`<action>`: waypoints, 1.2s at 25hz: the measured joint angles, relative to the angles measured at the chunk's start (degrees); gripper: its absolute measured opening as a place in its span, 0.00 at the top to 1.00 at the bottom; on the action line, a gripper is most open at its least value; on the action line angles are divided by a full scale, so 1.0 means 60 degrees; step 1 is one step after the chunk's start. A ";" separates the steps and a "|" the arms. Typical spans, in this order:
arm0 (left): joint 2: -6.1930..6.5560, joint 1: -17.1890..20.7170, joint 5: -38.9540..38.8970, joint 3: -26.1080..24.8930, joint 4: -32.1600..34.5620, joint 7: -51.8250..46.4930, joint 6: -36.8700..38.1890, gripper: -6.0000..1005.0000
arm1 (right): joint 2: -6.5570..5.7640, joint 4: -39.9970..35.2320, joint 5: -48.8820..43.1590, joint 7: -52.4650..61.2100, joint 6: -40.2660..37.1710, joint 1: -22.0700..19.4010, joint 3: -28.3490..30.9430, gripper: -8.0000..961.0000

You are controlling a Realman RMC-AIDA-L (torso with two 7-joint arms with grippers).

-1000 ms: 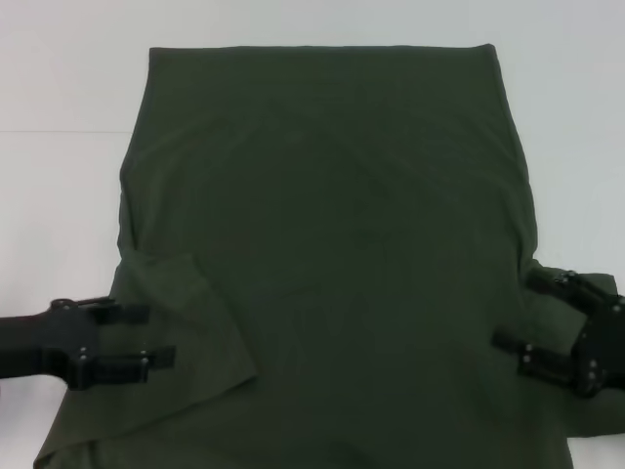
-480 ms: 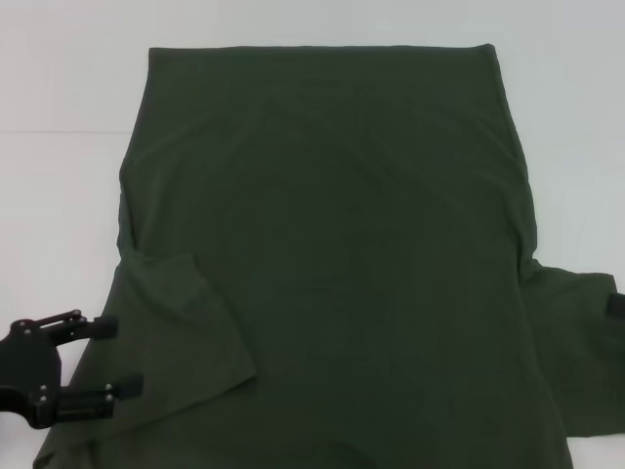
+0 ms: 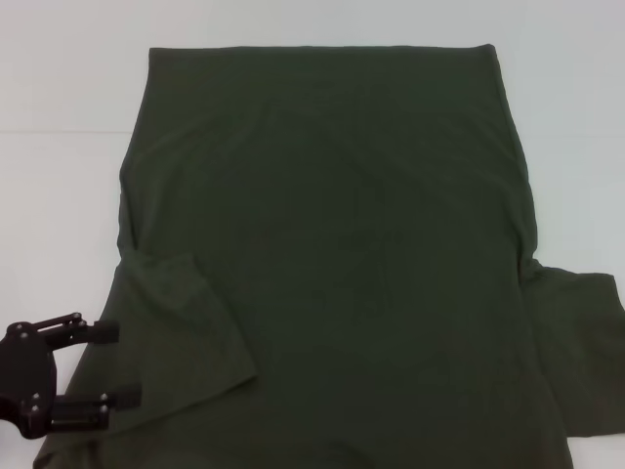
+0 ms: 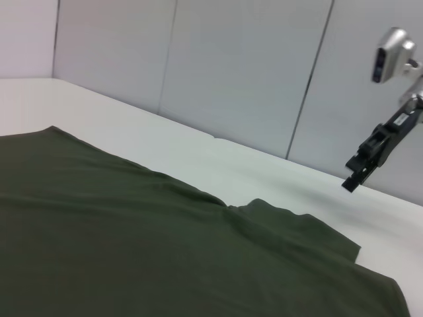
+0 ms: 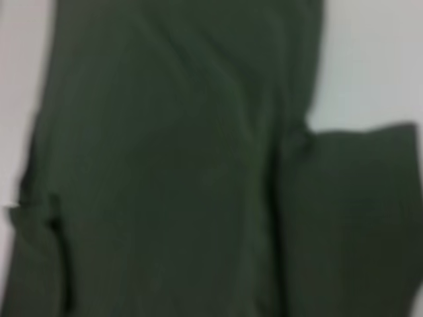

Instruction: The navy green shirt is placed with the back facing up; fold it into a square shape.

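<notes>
One navy green shirt [image 3: 332, 244], one table [image 3: 59, 195], two hands: left hand [image 3: 105, 363], right hand [image 4: 360, 173].

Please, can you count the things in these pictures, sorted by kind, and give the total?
Shirts: 1, the green shirt
Grippers: 2, the left gripper and the right gripper
Tables: 1, the white table
Total: 4

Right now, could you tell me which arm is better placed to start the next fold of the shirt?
Probably the right: the right gripper is moving open to the unfolded navy green shirt sleeve.
</notes>
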 joint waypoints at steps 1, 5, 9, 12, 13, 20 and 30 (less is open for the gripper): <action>0.0000 0.0000 0.0003 0.0009 0.0001 0.0035 0.0016 0.14 | -0.0001 0.0084 -0.0831 0.0182 0.0064 0.0385 -0.0015 0.07; 0.0000 0.0037 0.0010 -0.0008 0.0037 0.0073 0.0044 0.14 | 0.0062 0.0100 -0.1547 0.0355 0.0059 0.0803 -0.0104 0.07; 0.0000 0.0079 0.0015 -0.0019 0.0054 0.0075 0.0113 0.14 | 0.0105 0.0367 -0.2101 0.0813 0.0626 0.0984 -0.0713 0.07; 0.0000 0.0102 0.0019 -0.0040 0.0064 0.0077 0.0190 0.14 | 0.0087 0.0882 -0.2167 0.0948 0.1077 0.1085 -0.0975 0.07; -0.0001 0.0105 0.0019 -0.0045 0.0065 0.0078 0.0205 0.14 | 0.0070 0.1038 -0.2170 0.0953 0.1215 0.1127 -0.0993 0.07; -0.0027 0.0111 0.0024 -0.0021 0.0063 0.0083 0.0223 0.14 | -0.0014 0.2011 -0.2236 0.0944 0.2167 0.1395 -0.1124 0.07; -0.0030 0.0045 0.0022 -0.0030 0.0065 0.0072 0.0239 0.14 | -0.0119 0.3022 -0.2259 0.0974 0.3303 0.1671 -0.1483 0.07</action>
